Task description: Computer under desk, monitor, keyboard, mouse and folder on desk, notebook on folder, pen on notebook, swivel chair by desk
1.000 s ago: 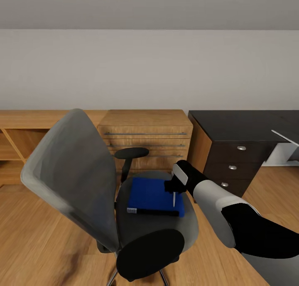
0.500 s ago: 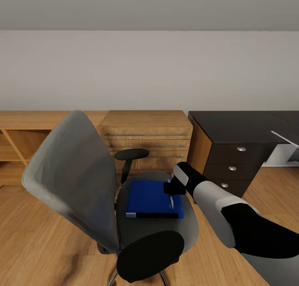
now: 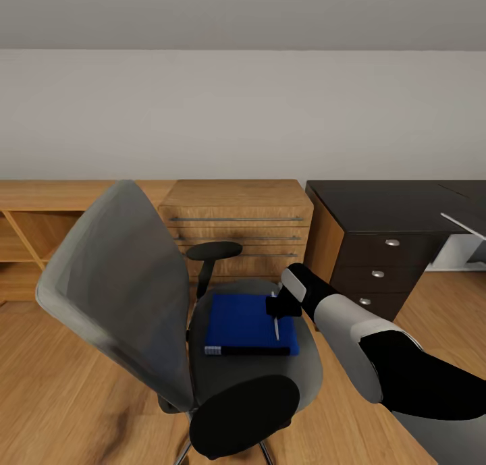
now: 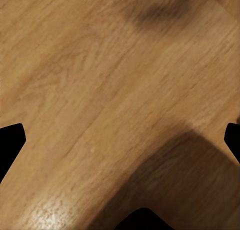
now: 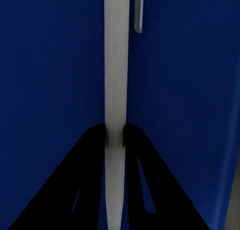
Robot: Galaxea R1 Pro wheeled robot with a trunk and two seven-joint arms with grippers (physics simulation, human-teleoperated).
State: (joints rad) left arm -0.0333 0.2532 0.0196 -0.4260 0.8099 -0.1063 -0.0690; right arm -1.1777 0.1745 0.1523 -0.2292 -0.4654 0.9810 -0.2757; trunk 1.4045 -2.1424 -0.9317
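The swivel chair (image 3: 115,283) stands in front of me, its grey back turned to the left. The blue folder (image 3: 239,323) lies flat on its seat. My right gripper (image 3: 280,308) hovers over the folder's right part, shut on the thin whitish pen (image 3: 276,326), which lies roughly level above the folder. The right wrist view shows the pen (image 5: 116,65) pinched between the fingers of the right gripper (image 5: 115,132), over the blue folder (image 5: 50,65). The black desk (image 3: 385,205) with its drawer unit stands to the right. My left gripper (image 4: 120,140) is open above the wooden floor.
A light wooden chest of drawers (image 3: 236,215) stands behind the chair against the wall, and a low wooden shelf (image 3: 34,229) runs to its left. A pale boxy shape (image 3: 459,252) sits under the desk at the right edge. Wooden floor surrounds the chair.
My right gripper has stayed about where it was over the folder with the pen. The head view shifted a little; the folder now looks squarer on the seat.
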